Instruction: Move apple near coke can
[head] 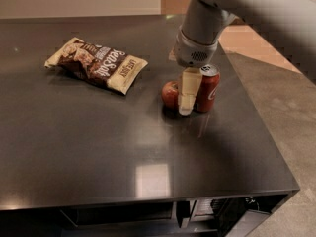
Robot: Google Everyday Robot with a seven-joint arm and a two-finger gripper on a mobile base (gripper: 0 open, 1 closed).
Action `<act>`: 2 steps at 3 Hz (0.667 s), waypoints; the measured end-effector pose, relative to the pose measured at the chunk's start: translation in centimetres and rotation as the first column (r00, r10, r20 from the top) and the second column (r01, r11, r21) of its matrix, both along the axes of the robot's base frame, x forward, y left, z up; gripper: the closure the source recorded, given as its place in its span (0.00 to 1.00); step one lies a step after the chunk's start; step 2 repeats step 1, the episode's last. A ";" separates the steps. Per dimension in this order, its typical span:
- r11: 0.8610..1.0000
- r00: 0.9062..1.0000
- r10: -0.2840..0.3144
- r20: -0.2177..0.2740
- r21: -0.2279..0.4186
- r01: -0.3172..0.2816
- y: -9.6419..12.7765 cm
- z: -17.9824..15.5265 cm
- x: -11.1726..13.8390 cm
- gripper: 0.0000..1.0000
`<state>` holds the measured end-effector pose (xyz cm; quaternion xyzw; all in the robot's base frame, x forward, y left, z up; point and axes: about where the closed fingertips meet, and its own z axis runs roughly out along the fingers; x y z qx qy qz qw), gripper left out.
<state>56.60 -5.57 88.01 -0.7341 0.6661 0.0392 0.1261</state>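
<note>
apple (169, 94) look: small, round, red, and showing a paler sheen on its upper side. The right part of it is hiding behind the hand, so I'm only seeing roughly the left half.

apple spot: it's sitting on the dark worktop (98, 147), right of the middle and toward the far half. It's just beside the coke can (210, 85), on the can's left.

apple pointing: honestly can't tell. It's round, so no real long axis is showing, and I'm not making out the stem dimple from this angle.

coke can look: red with white script running down the side that's facing the camera, plus a silver top.

coke can pointing: it's standing upright with its long axis going straight up and down and the silver top facing the ceiling.

hand (183, 102): it's hanging down from the grey arm (200, 33), which is coming in from the upper right. Its cream-coloured part is sitting in front of the gap between apple and can, overlapping both, with the tip raised clear of the worktop.

hand state: can't tell whether it's spread or pinching the apple, since the apple side is blocking the view.

snack bag (96, 63): brown and cream, lying flat and well apart to the left, with its long side running diagonally from far left to nearer right.
</note>
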 end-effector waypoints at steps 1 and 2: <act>1.000 1.000 0.001 -0.001 0.004 -0.001 0.1 0.2 0.0 0.00; 1.000 1.000 0.001 -0.001 0.004 -0.001 0.1 0.2 0.0 0.00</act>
